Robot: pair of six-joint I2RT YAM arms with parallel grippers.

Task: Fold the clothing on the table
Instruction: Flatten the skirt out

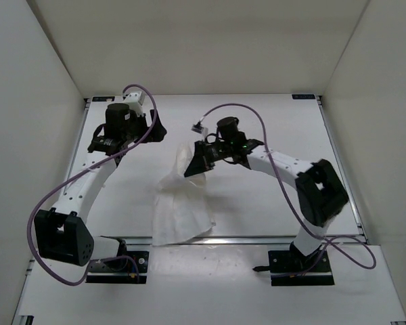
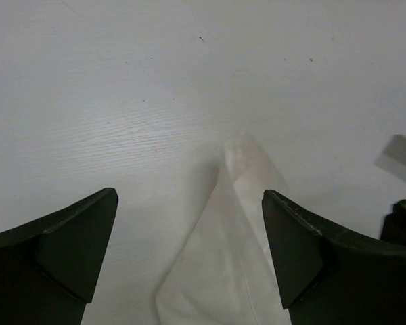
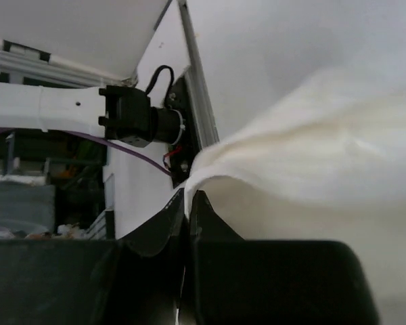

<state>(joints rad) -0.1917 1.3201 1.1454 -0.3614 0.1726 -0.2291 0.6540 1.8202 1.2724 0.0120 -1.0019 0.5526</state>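
So that the clothing (image 1: 179, 210) can fold over, my right end effector (image 3: 187, 198) pinches its raised edge; the left end effector (image 2: 189, 194) hangs released.

The white clothing (image 1: 183, 210) lies by the near edge of the worktop (image 1: 277, 128), its far end gathered up and pinched in the right gripper (image 1: 195, 166). The left gripper (image 1: 155, 128) hangs off to the left, apart from the fabric.
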